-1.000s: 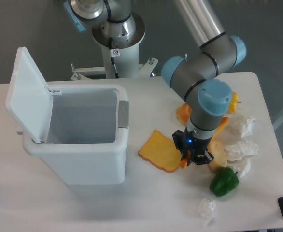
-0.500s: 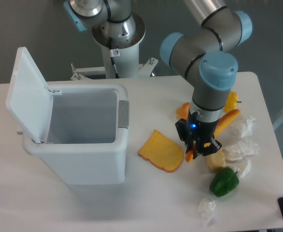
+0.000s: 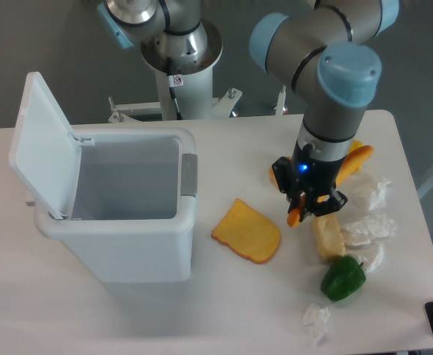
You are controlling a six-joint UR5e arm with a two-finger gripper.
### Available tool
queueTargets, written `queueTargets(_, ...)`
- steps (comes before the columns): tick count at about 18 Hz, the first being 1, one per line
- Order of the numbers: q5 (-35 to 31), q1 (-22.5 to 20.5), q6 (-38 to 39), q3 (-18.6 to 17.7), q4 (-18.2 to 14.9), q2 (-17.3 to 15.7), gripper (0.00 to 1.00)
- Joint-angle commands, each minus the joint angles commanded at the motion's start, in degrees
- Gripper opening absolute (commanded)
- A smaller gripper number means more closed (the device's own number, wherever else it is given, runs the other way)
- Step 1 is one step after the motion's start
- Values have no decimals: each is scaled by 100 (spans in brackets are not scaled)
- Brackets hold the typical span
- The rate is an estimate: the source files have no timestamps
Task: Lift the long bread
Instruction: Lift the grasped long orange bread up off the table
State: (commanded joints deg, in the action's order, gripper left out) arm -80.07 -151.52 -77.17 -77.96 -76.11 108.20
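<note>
The long bread is a slim glossy orange stick held aslant above the table. Its upper end shows right of the wrist and its lower tip pokes out below the fingers. My gripper is shut on it near the lower end, right of the flat yellow-orange toast slice. The arm hides the middle of the bread.
An open white bin with its lid up stands at the left. A pale stubby roll, a green pepper and crumpled white papers lie under and right of the gripper. An orange piece and a yellow item sit behind the arm.
The gripper has risen and shifted right and back with the long bread in it, lifting it off the table. The roll beneath is now uncovered.
</note>
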Motion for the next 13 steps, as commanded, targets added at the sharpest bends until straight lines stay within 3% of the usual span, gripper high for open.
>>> queueTargets(6, 290, -193, 0, 0, -360, -229, 26)
queueTargets(13, 633, -405, 0, -79, -387, -413, 26)
